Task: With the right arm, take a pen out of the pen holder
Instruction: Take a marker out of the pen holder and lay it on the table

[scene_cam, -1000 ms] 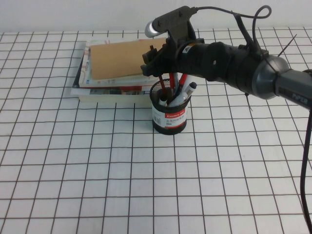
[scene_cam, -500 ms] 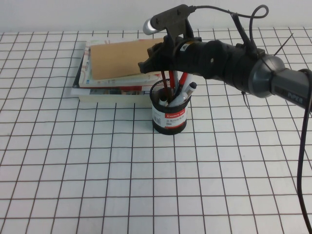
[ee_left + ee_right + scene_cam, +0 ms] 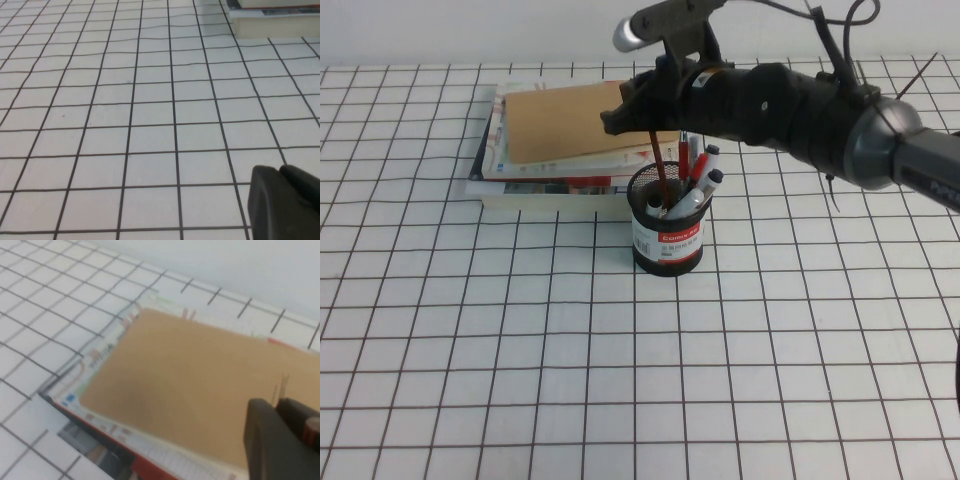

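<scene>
A black mesh pen holder (image 3: 667, 238) stands mid-table in front of a stack of books. My right gripper (image 3: 638, 116) hovers just above it, shut on the top of a dark red pen (image 3: 660, 170). That pen hangs nearly upright, its lower part still inside the holder. In the right wrist view the pen's red end (image 3: 312, 426) shows between the closed fingers (image 3: 265, 440) of the right gripper (image 3: 276, 406). Other pens (image 3: 705, 172) lean in the holder. My left gripper (image 3: 280, 171) sits low over the bare table, away from the holder, shut on nothing.
A stack of books topped by a brown cover (image 3: 565, 120) lies right behind the holder, under the right gripper; it fills the right wrist view (image 3: 200, 385). A black-lined white grid covers the table (image 3: 620, 380).
The right gripper's fingers have closed on the dark red pen and the arm has risen, drawing the pen partly up out of the holder.
</scene>
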